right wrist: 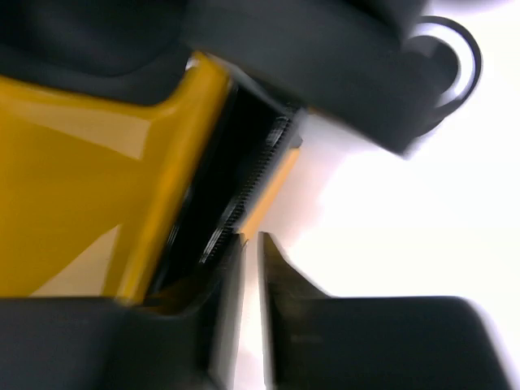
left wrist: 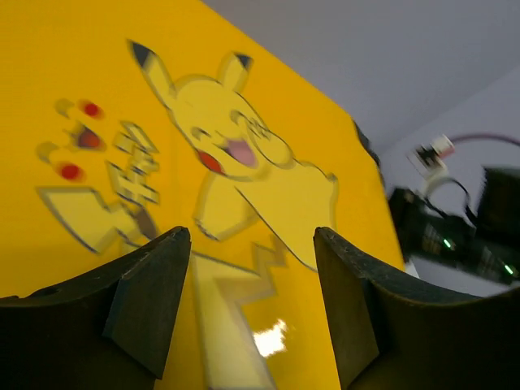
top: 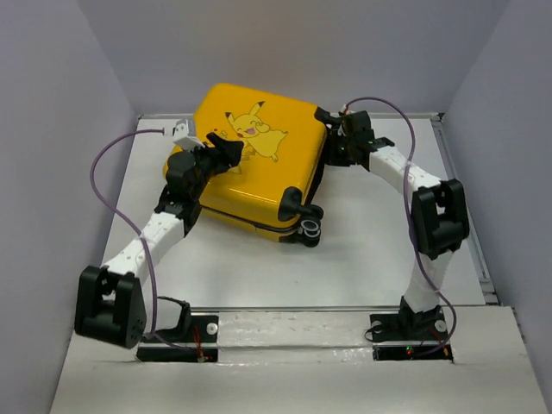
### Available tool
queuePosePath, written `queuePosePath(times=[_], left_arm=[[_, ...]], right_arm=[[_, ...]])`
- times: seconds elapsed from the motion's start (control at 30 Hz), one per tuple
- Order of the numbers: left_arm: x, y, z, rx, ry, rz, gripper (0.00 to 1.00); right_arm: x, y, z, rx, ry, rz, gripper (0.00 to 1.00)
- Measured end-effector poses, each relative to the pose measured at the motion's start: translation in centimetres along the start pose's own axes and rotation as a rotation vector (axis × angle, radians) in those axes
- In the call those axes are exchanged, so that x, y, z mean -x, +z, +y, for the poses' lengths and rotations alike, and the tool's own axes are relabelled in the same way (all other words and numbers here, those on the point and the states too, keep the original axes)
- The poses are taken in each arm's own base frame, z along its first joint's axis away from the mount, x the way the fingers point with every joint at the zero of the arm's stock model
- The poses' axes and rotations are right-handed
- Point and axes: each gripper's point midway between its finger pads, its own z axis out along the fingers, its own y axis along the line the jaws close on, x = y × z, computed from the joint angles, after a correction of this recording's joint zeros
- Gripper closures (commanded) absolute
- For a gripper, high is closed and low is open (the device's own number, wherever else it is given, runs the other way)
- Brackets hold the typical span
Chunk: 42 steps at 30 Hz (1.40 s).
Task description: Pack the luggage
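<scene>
The luggage [top: 259,185], a yellow hard-shell case with a cartoon Pikachu on its lid, lies flat at the back middle of the table, its wheels [top: 309,229] toward the right. My left gripper [top: 231,153] hovers over the left part of the lid, open, with nothing between its fingers. In the left wrist view the gripper [left wrist: 252,244] frames the printed lid [left wrist: 97,65]. My right gripper [top: 332,121] is at the case's far right corner. Its wrist view shows it [right wrist: 250,240] parted by a thin slit, holding nothing, beside the black zipper [right wrist: 252,179] in the yellow shell [right wrist: 73,179].
Grey walls enclose the white table [top: 371,250] on three sides. A raised rail [top: 466,207] runs along the right edge. Both arm bases sit at the near edge.
</scene>
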Motion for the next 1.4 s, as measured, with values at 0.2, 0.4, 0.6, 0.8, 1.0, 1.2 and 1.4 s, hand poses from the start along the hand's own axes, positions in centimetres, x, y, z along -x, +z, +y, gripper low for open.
queuePosePath(times=[0.2,0.4,0.6,0.8,1.0,1.2,1.4], left_arm=[[-1.5,-5.6,-2.7,-0.020,-0.028,-0.054,0.22],[0.1,-6.1,-2.8,0.116,0.022,-0.014,0.17],[9.7,-1.9,-5.2,0.161,0.074,-0.117,0.75],[17.2,-1.2,3.0,0.352,0.092,-0.198,0.94],[18.2,-5.1,14.6,0.661,0.047,-0.202,0.94],[16.1,-6.8,25.3,0.881,-0.033,-0.116,0.94],[10.3,-6.9,31.3,0.999,-0.089,0.062,0.94]], right_arm=[[4.0,5.0,5.4,0.227,0.060,-0.021,0.41],[5.0,0.5,9.6,0.320,0.031,-0.082,0.38],[5.5,-7.3,10.4,0.369,0.001,-0.214,0.93],[2.4,-9.5,8.4,0.342,-0.018,-0.228,0.93],[-1.5,-9.5,6.3,0.293,-0.038,-0.180,0.93],[-0.8,-10.6,6.4,0.301,-0.054,-0.220,0.93],[-1.2,-10.8,6.2,0.300,-0.058,-0.225,0.93]])
